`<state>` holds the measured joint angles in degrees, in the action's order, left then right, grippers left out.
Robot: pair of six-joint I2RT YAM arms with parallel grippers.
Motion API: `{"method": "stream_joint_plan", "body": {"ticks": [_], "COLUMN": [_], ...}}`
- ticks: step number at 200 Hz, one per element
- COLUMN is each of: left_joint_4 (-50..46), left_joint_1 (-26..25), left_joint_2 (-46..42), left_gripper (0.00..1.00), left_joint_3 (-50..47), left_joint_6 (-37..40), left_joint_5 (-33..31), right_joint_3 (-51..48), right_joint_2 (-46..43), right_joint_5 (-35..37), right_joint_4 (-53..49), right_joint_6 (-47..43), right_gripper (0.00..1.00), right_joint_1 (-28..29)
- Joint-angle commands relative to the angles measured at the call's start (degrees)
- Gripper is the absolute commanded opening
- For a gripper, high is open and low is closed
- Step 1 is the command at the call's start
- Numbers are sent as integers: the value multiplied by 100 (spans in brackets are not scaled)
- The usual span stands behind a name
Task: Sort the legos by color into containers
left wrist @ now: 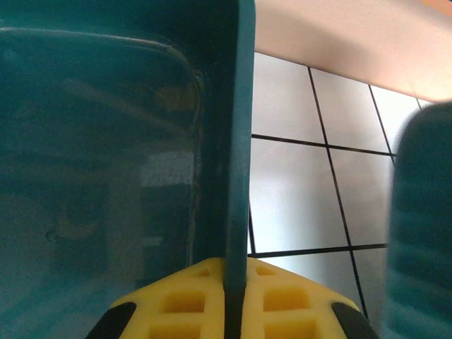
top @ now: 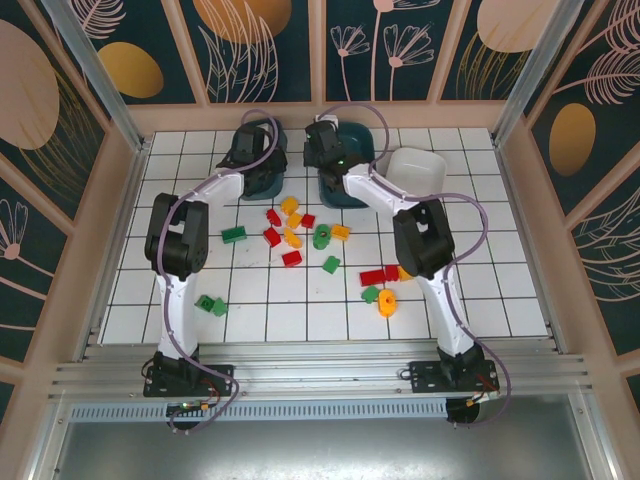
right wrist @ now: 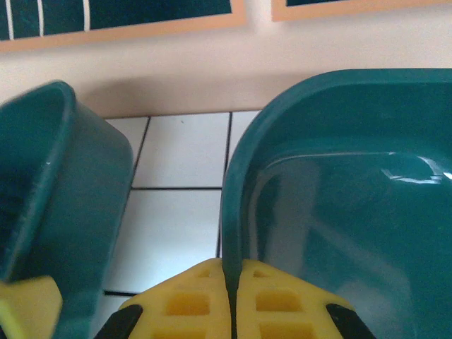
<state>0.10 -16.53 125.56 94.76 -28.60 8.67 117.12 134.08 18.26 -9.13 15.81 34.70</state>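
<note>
The left tool (left wrist: 236, 300) was closed on a side wall of the left teal tub (left wrist: 106, 155), and that wall ran up between its two yellow pads (left wrist: 176, 304), one pad inside the tub and the other over the white tiled surface (left wrist: 296, 191). The right tool (right wrist: 231, 289) gripped the middle teal tub (right wrist: 339, 212) in the same way, its pads (right wrist: 191, 304) pinching the wall nearest the left teal tub. In the top view both teal tubs stood at the far edge of the surface, near the back wall, with a strip of bare tiles between them. The white tub (top: 418, 165) sat just beside the middle teal tub on its right. The legos lay loose on the surface, nearer the arm bases than the tubs. Red bricks (top: 271, 236), yellow-orange bricks (top: 293, 238) and a green brick (top: 321, 237) were mixed in a scatter at the centre. Another green brick (top: 233, 235) lay a little to the left of it. A red pair (top: 380, 275), a green piece (top: 370, 294) and an orange piece (top: 387, 303) clustered beside the right arm. Two green bricks (top: 211, 305) lay by the left arm, well apart from the rest
</note>
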Motion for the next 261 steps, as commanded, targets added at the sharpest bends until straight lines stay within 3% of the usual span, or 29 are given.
{"method": "stream_joint_plan", "body": {"ticks": [1, 42, 69, 112, 137, 163, 191, 208, 237, 261], "left_joint_4": [120, 253, 263, 273, 263, 269, 376, 355, 301, 321], "left_joint_1": [6, -4, -1, 1, 1, 1, -5, -7, 19, 137], "left_joint_2": [262, 271, 334, 486, 512, 479, 348, 305, 136, -199], "left_gripper": [0, 0, 3, 17, 20, 29, 37, 40, 45, 46], "left_joint_3": [-166, -404, -299, -54, -37, -123, -325, -349, -385, -523], "left_joint_6": [-489, -805, -869, -1138, -1165, -1174, -1141, -1130, -1082, -1038], "left_joint_5": [249, 278, 381, 715, 791, 942, 1107, 1233, 1287, 1252], "right_joint_3": [826, 1706, 1906, 2108, 1997, 1128, -1040, -2323, -3259, -3476], "right_joint_2": [353, 1028, 1181, 1129, 813, 47, -1222, -1902, -2261, -2262], "right_joint_5": [-208, -673, -1306, -1712, -1829, -1435, -1061, -1284, -1542, -1447], "right_joint_4": [-401, -777, -803, -943, -1115, -1207, -838, -415, -222, -232], "right_joint_6": [259, 655, 1001, 1157, 1031, 648, 506, 659, 623, 584], "right_gripper": [0, 0, 8, 32, 39, 47, 58, 60, 58, 45], "right_joint_1": [-68, -245, -298, -634, -697, -746, -1057, -1413, -1865, -2158]}}
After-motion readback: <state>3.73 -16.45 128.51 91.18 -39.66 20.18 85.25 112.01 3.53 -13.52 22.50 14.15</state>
